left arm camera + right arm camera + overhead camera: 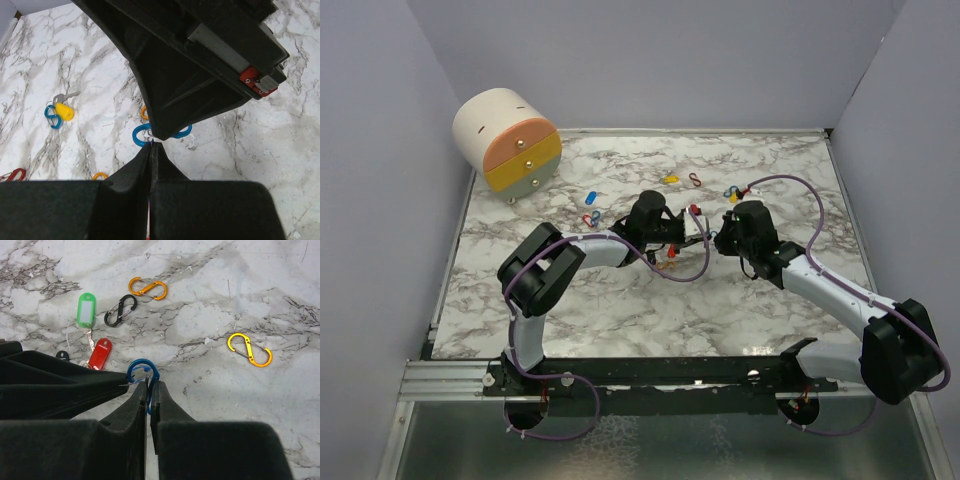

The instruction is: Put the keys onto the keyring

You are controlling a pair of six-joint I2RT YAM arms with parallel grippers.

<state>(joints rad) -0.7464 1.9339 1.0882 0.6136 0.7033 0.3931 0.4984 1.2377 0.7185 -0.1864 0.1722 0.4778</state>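
- Right gripper (150,384) nearly closed, pinching glossy blue S-clip (141,365).
- Left gripper (151,145) pressed together; hold unclear.
- Green oblong plastic tag (86,310), white label insert, upper left.

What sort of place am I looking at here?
Probably a lab test booth: plain grey walls box in a marble-patterned table, the left arm and right arm are bolted to a metal rail, and small coloured clips lie scattered like props.

White marble table (280,285), veined grey. A green tag (86,310), a red tag (100,354); a black clip (120,310), an orange clip (147,288), a yellow clip (249,349), a blue clip (142,371). Far left, a cream box (508,140) fronted pink, yellow, green.
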